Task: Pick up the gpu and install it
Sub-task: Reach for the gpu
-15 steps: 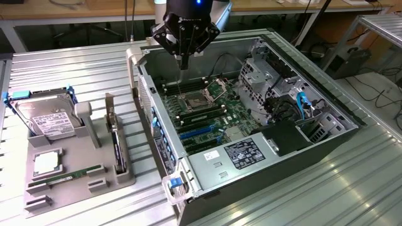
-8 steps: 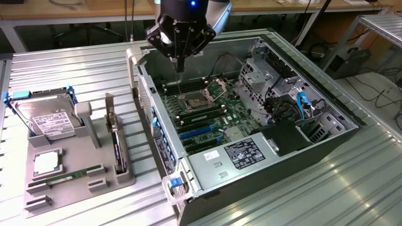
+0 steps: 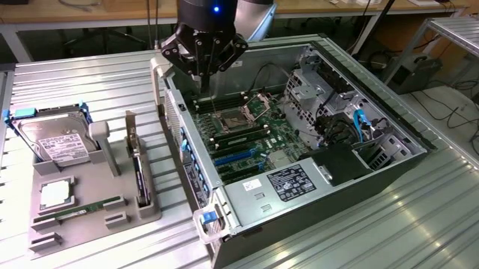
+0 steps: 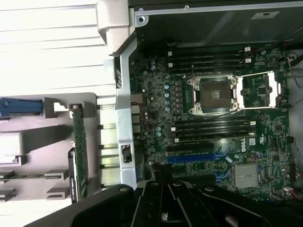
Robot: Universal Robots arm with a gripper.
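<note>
Tool (image 3: 203,83), clenched empty, hung over the rim of the computer case (image 3: 329,224), while the gpu (image 3: 139,171) stood on edge just outside that case, long axis running along its side wall.

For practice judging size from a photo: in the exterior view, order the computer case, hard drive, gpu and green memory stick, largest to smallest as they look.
1. computer case
2. hard drive
3. gpu, standing on edge
4. memory stick; both it and the gpu show as thin strips, so this pair is less sure.

Likely lab, metal bench (image 3: 82,84), trailing cables (image 3: 449,109)
</note>
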